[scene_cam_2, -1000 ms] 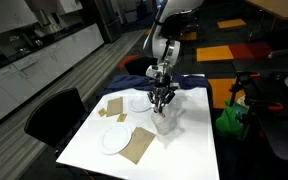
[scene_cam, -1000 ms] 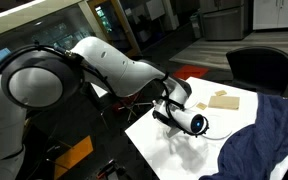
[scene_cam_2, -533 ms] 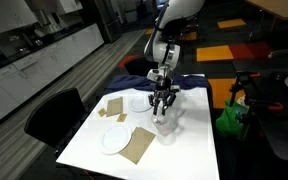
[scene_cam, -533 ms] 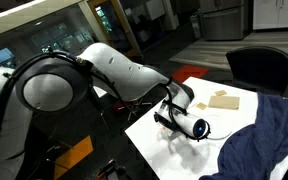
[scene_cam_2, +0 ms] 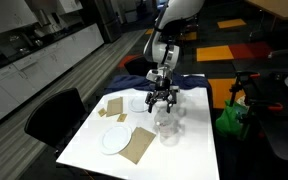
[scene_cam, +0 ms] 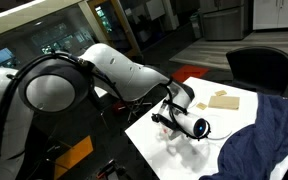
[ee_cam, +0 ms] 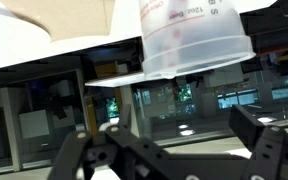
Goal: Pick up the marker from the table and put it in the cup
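The clear cup (scene_cam_2: pixel 166 125) stands on the white table (scene_cam_2: pixel 189 160) just below my gripper (scene_cam_2: pixel 162 99). The jaws are spread open and hold nothing. The wrist view is upside down: the cup (ee_cam: pixel 192 38) fills the top, with something red showing through its wall, probably the marker (ee_cam: pixel 150 12). My gripper (ee_cam: pixel 160 132) stands open there, its fingers (ee_cam: pixel 252 130) wide apart on either side with only background between them. In an exterior view the gripper (scene_cam: pixel 174 124) hangs over the table (scene_cam: pixel 149 131); the cup is hard to make out there.
Two white plates (scene_cam_2: pixel 114 140) (scene_cam_2: pixel 139 102) and brown paper sheets (scene_cam_2: pixel 139 146) (scene_cam_2: pixel 112 107) lie on the table beside the cup. A dark blue cloth (scene_cam: pixel 264 140) drapes over one table edge. A black chair (scene_cam_2: pixel 49 115) stands at another side.
The jaws have gone from shut to wide open over the cup. The gripper has lowered slightly. The marker is no longer between the fingers.
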### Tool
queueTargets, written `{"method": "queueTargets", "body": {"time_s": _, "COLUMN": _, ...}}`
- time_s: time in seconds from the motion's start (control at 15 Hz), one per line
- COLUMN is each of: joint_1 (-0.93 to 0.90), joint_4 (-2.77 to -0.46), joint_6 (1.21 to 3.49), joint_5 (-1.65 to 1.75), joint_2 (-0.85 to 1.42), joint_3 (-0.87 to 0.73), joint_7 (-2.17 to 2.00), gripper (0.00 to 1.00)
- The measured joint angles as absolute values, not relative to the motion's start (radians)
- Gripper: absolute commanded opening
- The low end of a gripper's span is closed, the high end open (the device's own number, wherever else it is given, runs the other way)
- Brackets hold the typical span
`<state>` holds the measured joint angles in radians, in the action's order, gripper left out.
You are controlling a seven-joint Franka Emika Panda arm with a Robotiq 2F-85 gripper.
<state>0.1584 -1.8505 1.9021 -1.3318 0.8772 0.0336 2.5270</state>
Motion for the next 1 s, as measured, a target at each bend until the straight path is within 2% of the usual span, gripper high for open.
{"method": "queueTargets", "body": {"time_s": 0.4, "joint_1": 0.138, "joint_4": -1.877, "joint_6": 1.885, "joint_5": -1.332, "joint_2": 0.796, "joint_3": 0.034, "joint_7": 2.527, "gripper": 1.0}}
{"method": "queueTargets", "body": {"time_s": 1.0, "joint_1": 0.118, "joint_4": -2.027, "joint_6": 1.885, "joint_5": -1.331, "joint_2": 0.541, "joint_3": 0.028, "joint_7": 2.466, "gripper": 1.0}}
